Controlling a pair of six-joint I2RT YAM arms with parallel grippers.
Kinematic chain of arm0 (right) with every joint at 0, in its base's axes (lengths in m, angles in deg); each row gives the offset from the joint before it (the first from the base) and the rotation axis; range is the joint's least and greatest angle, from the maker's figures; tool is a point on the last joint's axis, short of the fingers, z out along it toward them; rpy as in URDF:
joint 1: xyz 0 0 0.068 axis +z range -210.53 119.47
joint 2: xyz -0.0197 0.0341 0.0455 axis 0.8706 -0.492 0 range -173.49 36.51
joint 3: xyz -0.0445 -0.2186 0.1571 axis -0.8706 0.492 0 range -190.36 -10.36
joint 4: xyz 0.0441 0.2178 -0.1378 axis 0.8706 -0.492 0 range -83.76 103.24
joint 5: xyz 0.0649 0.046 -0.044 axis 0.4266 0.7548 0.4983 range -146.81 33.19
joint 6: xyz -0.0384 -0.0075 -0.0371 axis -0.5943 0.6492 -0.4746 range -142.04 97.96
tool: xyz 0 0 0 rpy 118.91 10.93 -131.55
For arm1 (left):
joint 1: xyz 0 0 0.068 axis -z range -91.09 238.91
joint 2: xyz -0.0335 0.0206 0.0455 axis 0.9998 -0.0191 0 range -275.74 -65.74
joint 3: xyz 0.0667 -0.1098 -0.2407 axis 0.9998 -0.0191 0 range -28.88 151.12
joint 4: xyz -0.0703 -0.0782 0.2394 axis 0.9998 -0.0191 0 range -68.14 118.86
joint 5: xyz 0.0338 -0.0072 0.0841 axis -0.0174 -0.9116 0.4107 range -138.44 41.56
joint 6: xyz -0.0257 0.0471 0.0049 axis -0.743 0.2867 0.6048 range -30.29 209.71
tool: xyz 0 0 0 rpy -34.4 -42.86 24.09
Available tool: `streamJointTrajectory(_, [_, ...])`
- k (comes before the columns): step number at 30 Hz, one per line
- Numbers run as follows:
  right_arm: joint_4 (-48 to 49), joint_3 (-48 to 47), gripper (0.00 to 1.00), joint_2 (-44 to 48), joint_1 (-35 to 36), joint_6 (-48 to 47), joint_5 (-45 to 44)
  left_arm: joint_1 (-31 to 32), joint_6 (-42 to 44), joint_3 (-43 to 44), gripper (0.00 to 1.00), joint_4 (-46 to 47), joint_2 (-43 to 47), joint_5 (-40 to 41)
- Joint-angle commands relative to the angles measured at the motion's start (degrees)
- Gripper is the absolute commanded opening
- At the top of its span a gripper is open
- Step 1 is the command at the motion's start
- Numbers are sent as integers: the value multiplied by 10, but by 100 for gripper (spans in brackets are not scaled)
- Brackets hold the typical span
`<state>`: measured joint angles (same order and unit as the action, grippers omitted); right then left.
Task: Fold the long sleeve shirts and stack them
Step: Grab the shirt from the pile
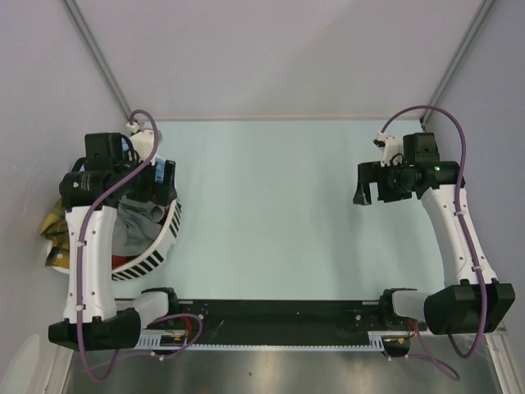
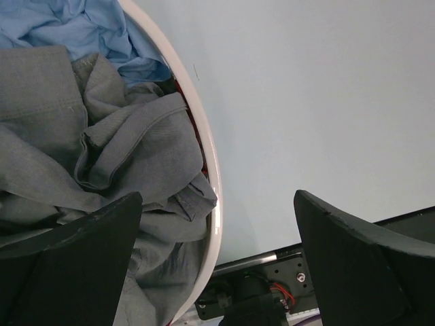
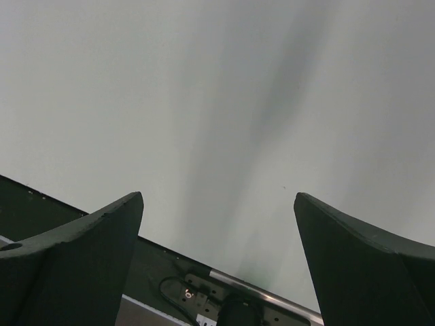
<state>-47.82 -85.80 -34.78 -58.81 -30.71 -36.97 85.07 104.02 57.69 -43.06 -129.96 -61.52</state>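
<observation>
Top external view: the long sleeve shirts are not yet on the bench [image 1: 271, 205]; they lie heaped in the white basket [image 1: 168, 238] at the far left, the grey shirt [image 1: 135, 220] uppermost. My left gripper [image 1: 157, 182] hangs directly over that heap, jaws spread. The right gripper [image 1: 366, 185] hovers well apart over bare bench. Left wrist view: the left gripper [image 2: 217, 197] is spread wide and holds nothing. The grey shirt [image 2: 102, 156] lies below and toward the left finger, crumpled against the basket rim [image 2: 204, 136], with the blue shirt [image 2: 68, 27] beyond it. I can read no long axis in the bunched cloth. Right wrist view: the right gripper [image 3: 217, 195] is spread and empty above bare bench. I judge the left arm is plainly the nearer for the first pick.
</observation>
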Motion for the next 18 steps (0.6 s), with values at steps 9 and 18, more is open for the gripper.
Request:
streamJointTrajectory(9, [-6,-11,100,10,13,-6,0,-47,95,213,99,-81,-94,-5])
streamJointTrajectory(18, [-9,-8,100,-3,25,-7,1,-114,186,151,99,-89,-87,-2])
